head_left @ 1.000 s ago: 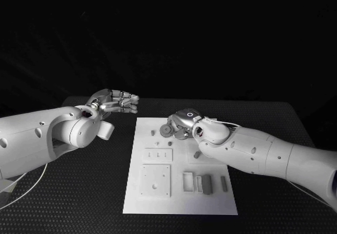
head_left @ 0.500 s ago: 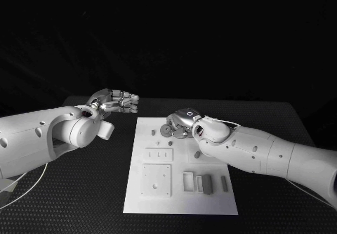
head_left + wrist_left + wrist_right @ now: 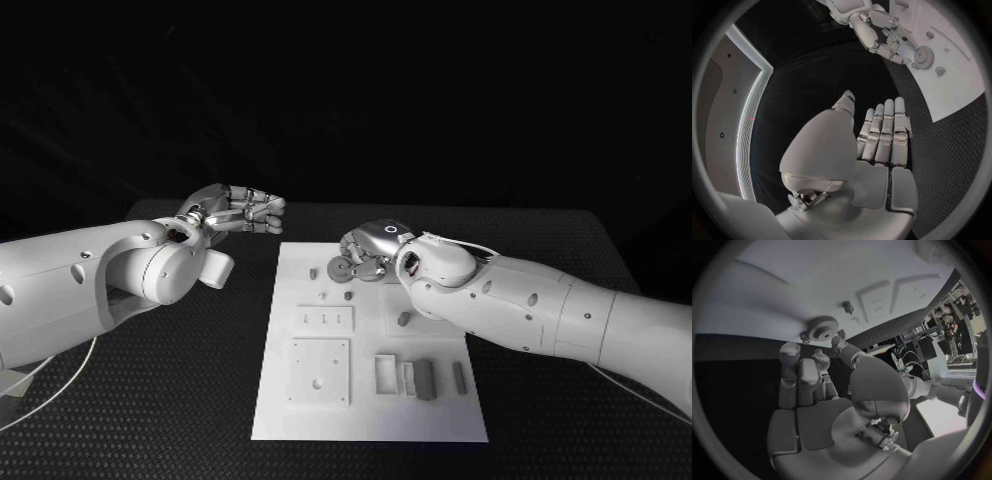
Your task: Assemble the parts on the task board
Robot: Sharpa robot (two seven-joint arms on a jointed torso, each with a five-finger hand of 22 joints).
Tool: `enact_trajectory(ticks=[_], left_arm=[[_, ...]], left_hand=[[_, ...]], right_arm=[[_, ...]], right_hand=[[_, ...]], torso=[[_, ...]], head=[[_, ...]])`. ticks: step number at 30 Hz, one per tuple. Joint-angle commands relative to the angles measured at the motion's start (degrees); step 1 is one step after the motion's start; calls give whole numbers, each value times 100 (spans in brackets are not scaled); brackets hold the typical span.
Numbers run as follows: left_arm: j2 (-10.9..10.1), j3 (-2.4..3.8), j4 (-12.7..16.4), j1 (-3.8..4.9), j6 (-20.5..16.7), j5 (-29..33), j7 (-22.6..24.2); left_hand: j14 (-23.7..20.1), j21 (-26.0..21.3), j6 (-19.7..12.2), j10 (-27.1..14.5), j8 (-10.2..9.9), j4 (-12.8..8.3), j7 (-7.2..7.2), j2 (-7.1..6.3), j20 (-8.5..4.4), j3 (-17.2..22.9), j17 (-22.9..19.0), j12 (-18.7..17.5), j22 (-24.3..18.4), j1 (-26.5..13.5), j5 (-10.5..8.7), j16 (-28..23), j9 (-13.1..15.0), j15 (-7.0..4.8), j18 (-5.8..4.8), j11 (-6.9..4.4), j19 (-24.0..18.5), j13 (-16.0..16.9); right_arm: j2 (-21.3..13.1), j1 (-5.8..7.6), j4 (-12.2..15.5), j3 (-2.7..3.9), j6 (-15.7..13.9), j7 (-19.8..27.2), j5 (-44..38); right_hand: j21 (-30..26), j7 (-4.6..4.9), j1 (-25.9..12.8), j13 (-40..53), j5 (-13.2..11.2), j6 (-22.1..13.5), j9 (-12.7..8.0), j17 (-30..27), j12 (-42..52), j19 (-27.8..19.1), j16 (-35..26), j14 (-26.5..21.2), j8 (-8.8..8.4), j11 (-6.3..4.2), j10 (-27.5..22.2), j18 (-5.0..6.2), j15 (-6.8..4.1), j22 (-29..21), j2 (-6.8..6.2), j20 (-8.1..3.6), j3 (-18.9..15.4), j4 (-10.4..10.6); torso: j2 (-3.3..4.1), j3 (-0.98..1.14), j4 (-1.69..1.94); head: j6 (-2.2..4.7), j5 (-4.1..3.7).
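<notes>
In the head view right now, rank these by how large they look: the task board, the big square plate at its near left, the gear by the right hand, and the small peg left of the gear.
1. Task board, largest by far.
2. Square plate.
3. Gear, partly hidden by the right hand's fingers, and farther from the camera, so slightly understated.
4. Small peg, smallest.

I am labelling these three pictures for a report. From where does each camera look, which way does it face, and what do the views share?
Head view: from the robot's head, down at the black table; both white arms enter, silver left hand raised beside the white rectangular task board, silver right hand over its far end.
Left wrist view: behind the left hand, facing across to the board's far end.
Right wrist view: behind the right hand, facing the board.
Shared: all three show the small grey toothed gear on the board, by the right hand's fingers.
</notes>
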Motion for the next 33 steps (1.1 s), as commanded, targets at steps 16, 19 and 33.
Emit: enact_trajectory(ticks=[16,19,33], left_arm=[[25,3,0,7,62,-13,34],[26,3,-4,7,58,-13,35],[38,2,-27,5,56,-13,39]], left_hand=[[16,-32,-62,-38,-29,5,64,-5,11,-36,10,-39,-3,-8,-17,-43,-13,26,115,20,18,-9],[16,-32,-64,-40,-30,5,65,-5,11,-35,10,-39,-3,-8,-17,-44,-13,26,115,20,18,-9],[16,-35,-70,-48,-33,6,72,0,11,-34,14,-39,-3,-15,-16,-48,-16,26,116,25,19,-12]], right_arm=[[284,-31,-458,-51,639,76,282],[296,-36,-489,-59,707,85,294],[175,-37,-401,-75,122,147,323]], right_hand=[[-30,143,-179,30,7,-529,-61,14,55,-18,19,-44,-258,103,-130,450,126,73,-560,-9,5,76],[-30,136,-176,32,7,-510,-45,15,63,-15,22,-45,-238,96,-133,450,121,74,-536,-12,26,106],[-23,120,-192,37,7,-359,25,20,93,-22,31,-46,-127,80,-141,450,104,86,-359,-15,28,143]], torso=[[-6,-14,13],[-4,-14,10],[-4,-7,5]], head=[[-23,-3],[-29,2],[-19,-13]])
